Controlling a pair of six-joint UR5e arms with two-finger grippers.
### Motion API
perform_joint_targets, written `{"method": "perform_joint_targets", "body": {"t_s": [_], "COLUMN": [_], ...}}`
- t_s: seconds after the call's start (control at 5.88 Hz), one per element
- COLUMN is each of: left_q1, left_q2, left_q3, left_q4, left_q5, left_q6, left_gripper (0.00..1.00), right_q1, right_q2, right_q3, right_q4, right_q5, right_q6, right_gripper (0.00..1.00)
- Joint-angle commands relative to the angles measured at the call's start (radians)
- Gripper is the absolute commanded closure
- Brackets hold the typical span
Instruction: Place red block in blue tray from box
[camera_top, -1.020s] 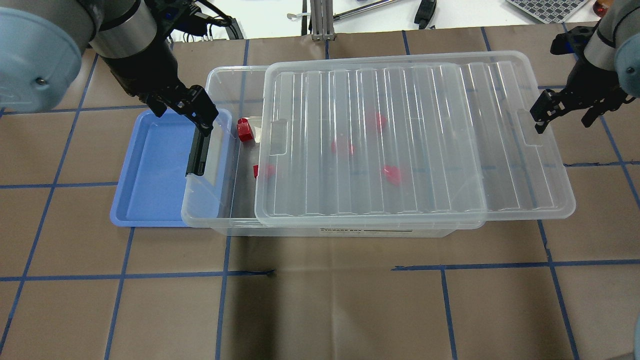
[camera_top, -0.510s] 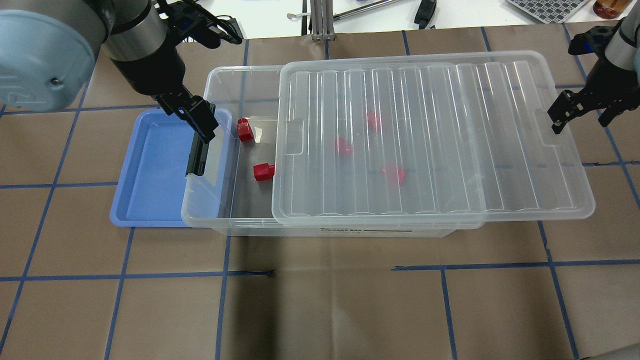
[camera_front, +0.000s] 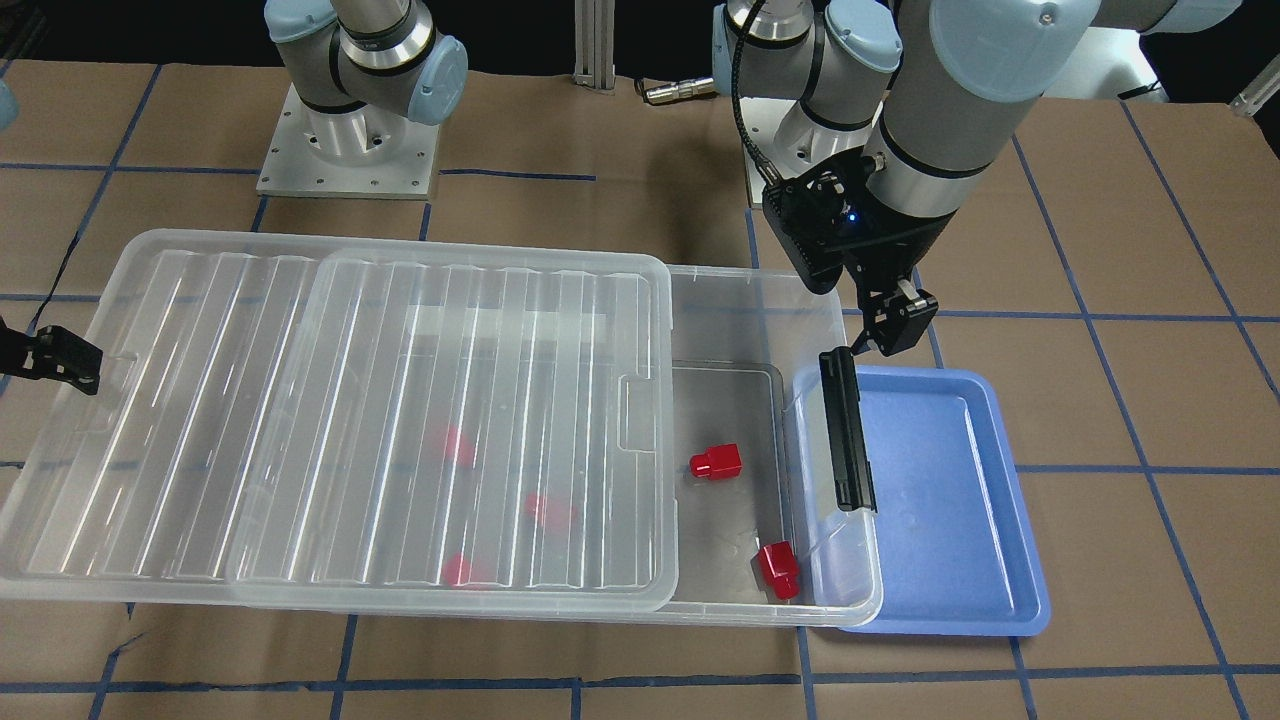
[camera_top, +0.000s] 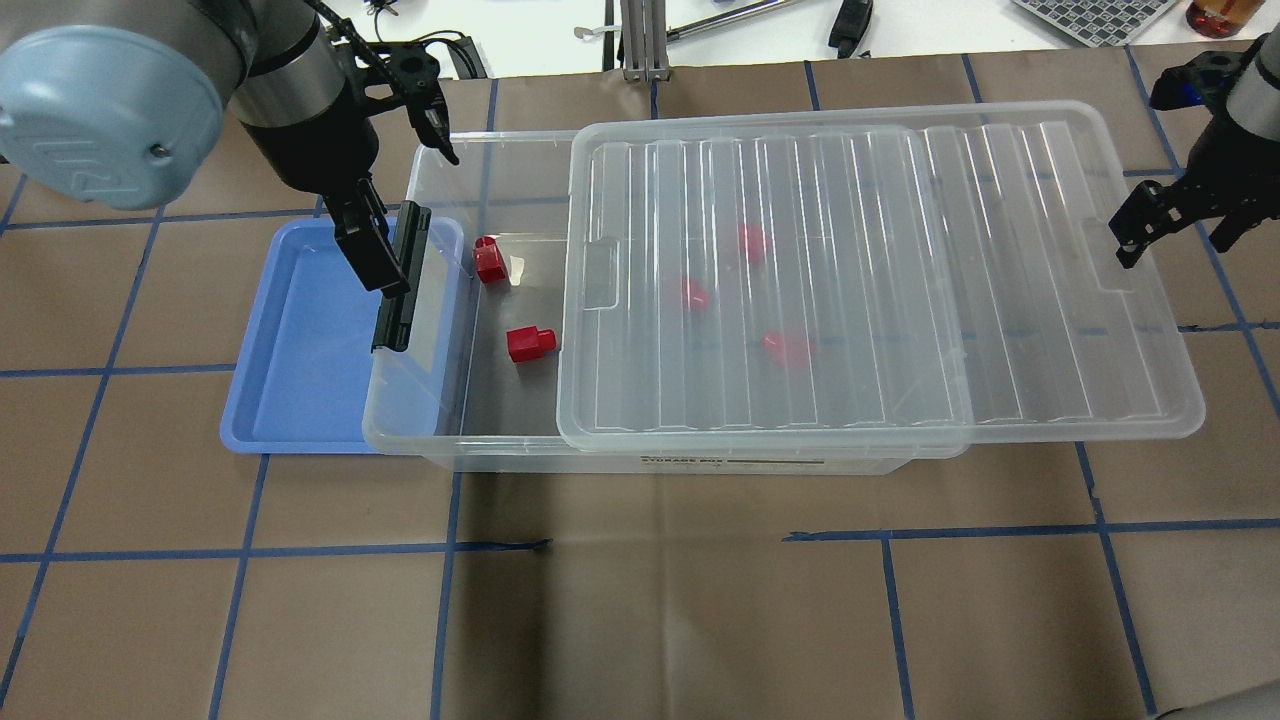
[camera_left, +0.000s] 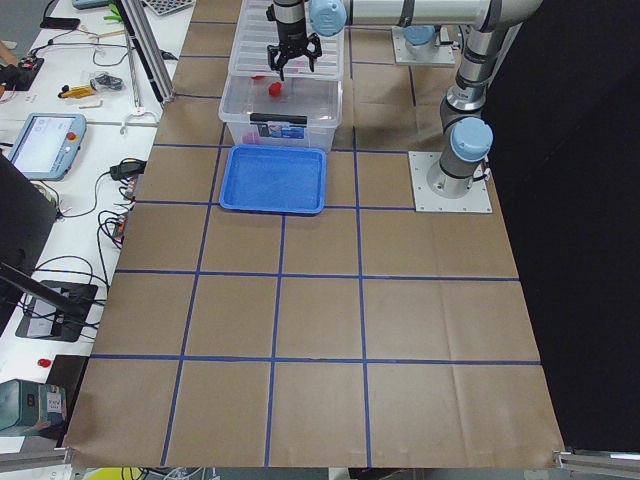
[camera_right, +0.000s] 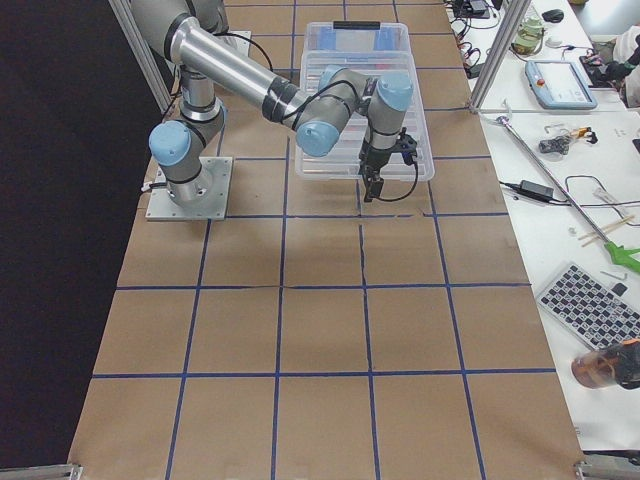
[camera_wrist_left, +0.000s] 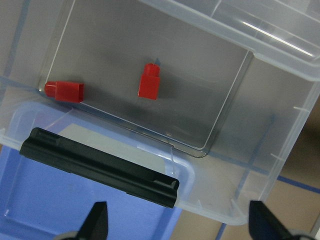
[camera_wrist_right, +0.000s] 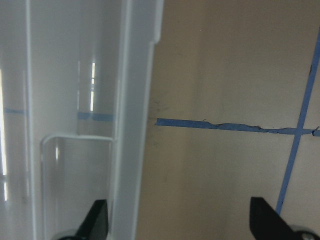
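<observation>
A red block (camera_top: 530, 344) lies on the floor of the box (camera_top: 500, 455), in its uncovered left end. A second block (camera_top: 489, 262) lies farther back, by the left wall. Three more blocks (camera_top: 787, 347) show dimly through the lid (camera_top: 880, 200), which sits shifted right and overhangs the box's right end. The tray (camera_top: 300, 330) lies just left of the box, its right edge under the rim that carries the latch bar (camera_top: 398, 300). The left gripper (camera_wrist_left: 179, 222) hangs above that rim, fingers spread wide and holding nothing. The right gripper (camera_wrist_right: 181, 222), equally wide, straddles the lid's right edge.
</observation>
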Motion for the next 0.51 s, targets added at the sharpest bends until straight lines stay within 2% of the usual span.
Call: {"method": "perform_joint_targets", "body": {"t_s": [0.0, 0.17, 0.34], "left_q1": [-0.011, -0.022, -0.025], "left_q2": [-0.052, -0.068, -0.082], "left_q3": [-0.012, -0.024, -0.035], "left_q4": [0.056, 0.085, 0.089], "left_q5": [-0.003, -0.003, -0.041], "left_q6": [0.155, 0.163, 0.162], "left_gripper": [0.02, 0.02, 0.02], "right_q1": [-0.003, -0.003, -0.004], "right_q2": [-0.001, 0.0, 0.0], "right_q3": [-0.002, -0.002, 0.0], "right_q4": [-0.008, -0.011, -0.028], "right_q5": [0.0, -0.002, -0.027], "right_q6": [-0.005, -0.006, -0.011], "right_gripper": [0.0, 0.0, 0.0]}}
